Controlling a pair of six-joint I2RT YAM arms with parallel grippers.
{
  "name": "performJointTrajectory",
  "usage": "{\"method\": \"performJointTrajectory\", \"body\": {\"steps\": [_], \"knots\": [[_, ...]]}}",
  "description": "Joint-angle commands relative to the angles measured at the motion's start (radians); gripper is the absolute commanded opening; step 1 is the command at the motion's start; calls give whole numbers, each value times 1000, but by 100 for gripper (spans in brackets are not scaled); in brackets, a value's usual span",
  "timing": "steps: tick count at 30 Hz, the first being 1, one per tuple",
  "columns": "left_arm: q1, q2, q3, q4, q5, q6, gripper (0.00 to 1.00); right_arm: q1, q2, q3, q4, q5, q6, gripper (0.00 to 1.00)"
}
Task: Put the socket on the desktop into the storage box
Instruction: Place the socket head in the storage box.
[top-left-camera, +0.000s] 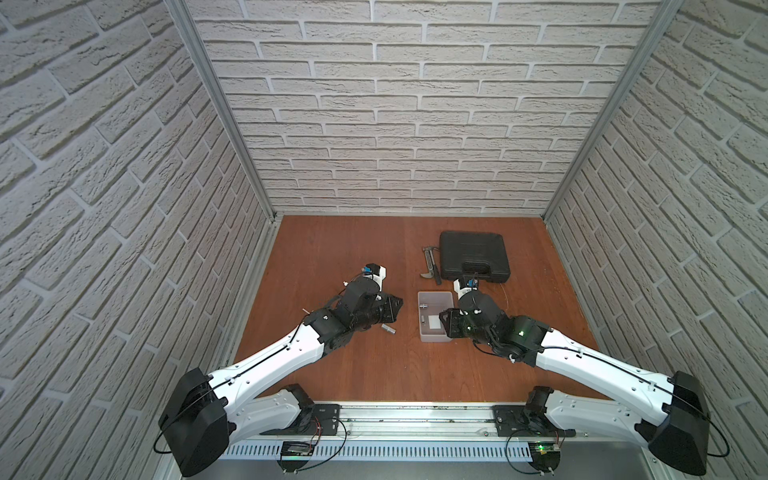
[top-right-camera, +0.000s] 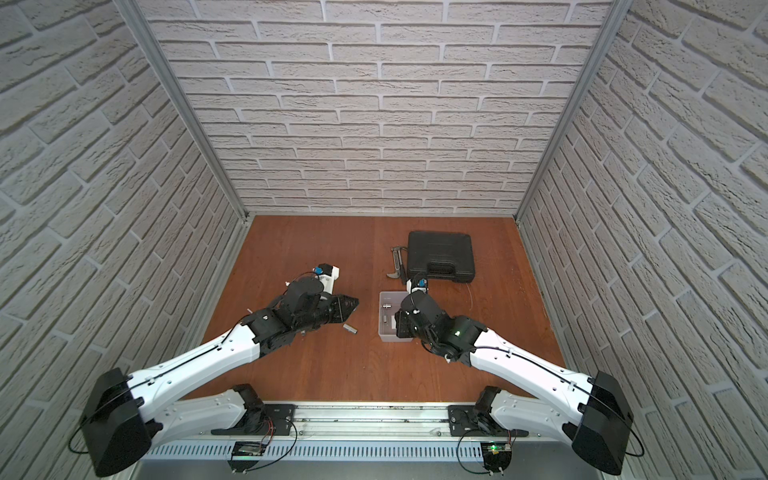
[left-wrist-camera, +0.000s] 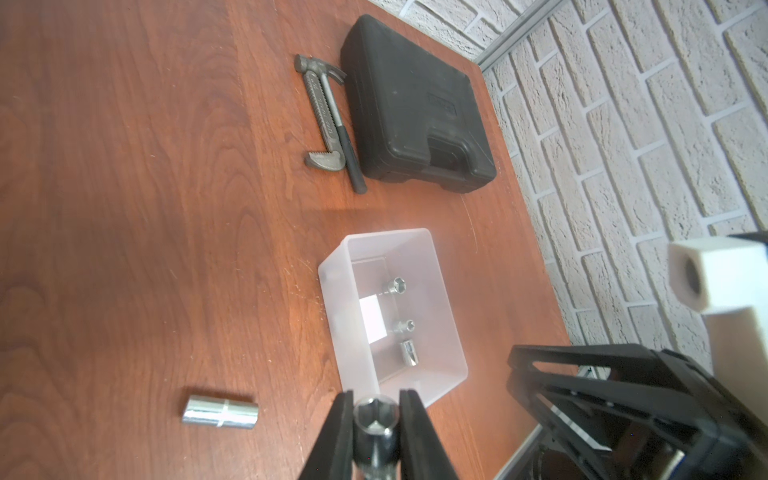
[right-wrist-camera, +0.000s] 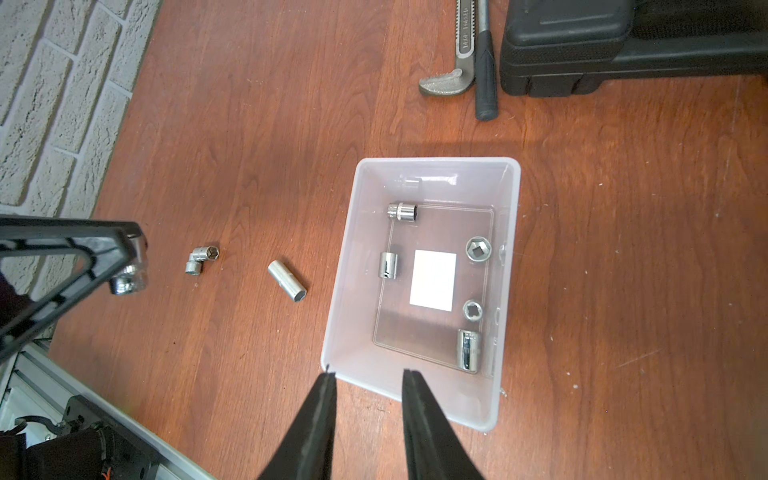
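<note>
The left fingers (left-wrist-camera: 338, 424) grip a socket (left-wrist-camera: 376, 415), its rear hidden between them, while the right fingers (right-wrist-camera: 322, 403) stand apart over the storage box (right-wrist-camera: 353, 270) rim.

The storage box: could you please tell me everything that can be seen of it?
The storage box is a small rectangular bin of translucent greyish-white plastic, open-topped, with rounded corners. It stands upright on the desktop, near a black tool case. A white square marks its floor, where five shiny sockets rest scattered, apart from one another. The open, empty jaws of the right gripper hover at one rim.
</note>
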Motion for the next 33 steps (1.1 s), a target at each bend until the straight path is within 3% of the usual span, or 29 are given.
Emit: {"method": "performJointTrajectory", "body": {"steps": [1, 33], "knots": [[-27, 28, 10, 83, -7, -4, 0, -1, -20, -11, 12, 23, 16, 33], [-142, 326, 159, 173, 8, 3, 0, -67, -71, -27, -65, 73, 69, 33]]}}
